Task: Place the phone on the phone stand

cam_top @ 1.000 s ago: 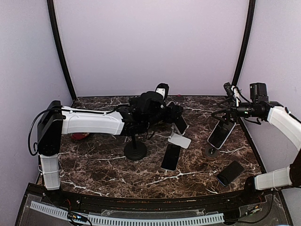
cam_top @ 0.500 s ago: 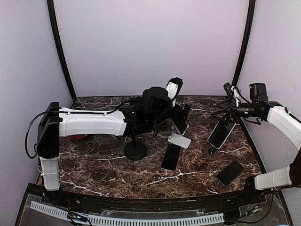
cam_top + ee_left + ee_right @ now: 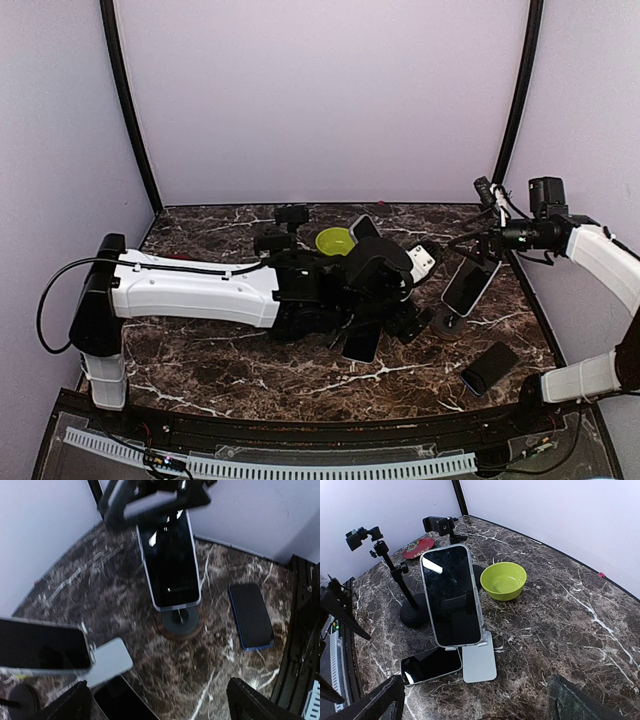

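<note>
A phone (image 3: 470, 284) leans on a round-based stand (image 3: 446, 323) at the right; the left wrist view shows this phone (image 3: 170, 560) and base (image 3: 178, 621). Another phone (image 3: 451, 595) leans on a white stand (image 3: 479, 662). A dark phone (image 3: 362, 340) lies flat beside the white stand, and shows in the right wrist view (image 3: 431, 666). A blue-edged phone (image 3: 489, 367) lies flat at the front right. My left gripper (image 3: 412, 322) hangs open and empty between the flat dark phone and the round base. My right gripper (image 3: 478, 215) is open and empty, above the right stand.
A green bowl (image 3: 335, 240) sits at the back centre. Black tripod stands (image 3: 412, 612) and a red disc (image 3: 418, 547) are on the left side. My left arm (image 3: 200, 290) stretches across the middle of the table.
My left arm has swung forward and to the right, from the back centre down to the flat dark phone, uncovering the green bowl. My right arm has not moved.
</note>
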You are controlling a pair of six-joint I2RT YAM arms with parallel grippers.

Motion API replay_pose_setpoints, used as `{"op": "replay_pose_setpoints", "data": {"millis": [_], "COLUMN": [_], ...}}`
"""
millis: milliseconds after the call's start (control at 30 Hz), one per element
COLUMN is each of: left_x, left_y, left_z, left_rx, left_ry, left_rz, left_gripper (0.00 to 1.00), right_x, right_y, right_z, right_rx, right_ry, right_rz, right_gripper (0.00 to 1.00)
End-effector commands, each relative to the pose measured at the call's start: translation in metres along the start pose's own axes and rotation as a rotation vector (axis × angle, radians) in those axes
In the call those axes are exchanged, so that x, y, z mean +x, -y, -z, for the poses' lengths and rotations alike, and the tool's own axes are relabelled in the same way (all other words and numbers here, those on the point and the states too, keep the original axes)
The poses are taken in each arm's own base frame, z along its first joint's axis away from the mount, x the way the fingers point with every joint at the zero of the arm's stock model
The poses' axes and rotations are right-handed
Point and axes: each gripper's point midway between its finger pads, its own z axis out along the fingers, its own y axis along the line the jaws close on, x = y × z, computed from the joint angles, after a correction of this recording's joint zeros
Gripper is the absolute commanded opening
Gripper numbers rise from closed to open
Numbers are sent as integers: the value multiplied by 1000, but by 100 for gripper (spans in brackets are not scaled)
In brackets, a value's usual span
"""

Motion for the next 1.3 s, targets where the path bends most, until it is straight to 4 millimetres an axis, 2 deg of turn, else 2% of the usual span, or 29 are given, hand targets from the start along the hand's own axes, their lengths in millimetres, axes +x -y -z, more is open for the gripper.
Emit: {"op": "replay_pose_setpoints", "data": {"millis": [0,167,333,433,567,733,1033,1267], "left_x": [74,123,162,163,164,178,205,227], "left_y": [6,7,-13,-25,-29,-34,-35,-45], "left_z": [6,1,-11,-20,-32,-41,-51,-48], "left_rx": [43,27,4,-9,18,-24,-99,-214], "left_ry": [-317,-517,-659,-639,-626,-673,-785,-870], "left_rz": [145,238,439,494,548,549,542,534], "left_gripper": [96,97,99,99,99,99,99,99], "right_x": [-5,-4,-4,-4,-3,-2,1,1], "right_y": [1,1,0,-1,0,-1,0,-1], "right_z": [-1,-1,-1,-1,-1,-1,-3,-3], "right_rx": [-16,-20,-21,-20,-20,-22,-29,-34], "right_ry": [19,18,18,18,17,14,6,6], "right_rz": [10,10,10,11,11,13,12,15], "right_gripper": [100,100,100,100,100,100,100,100]}}
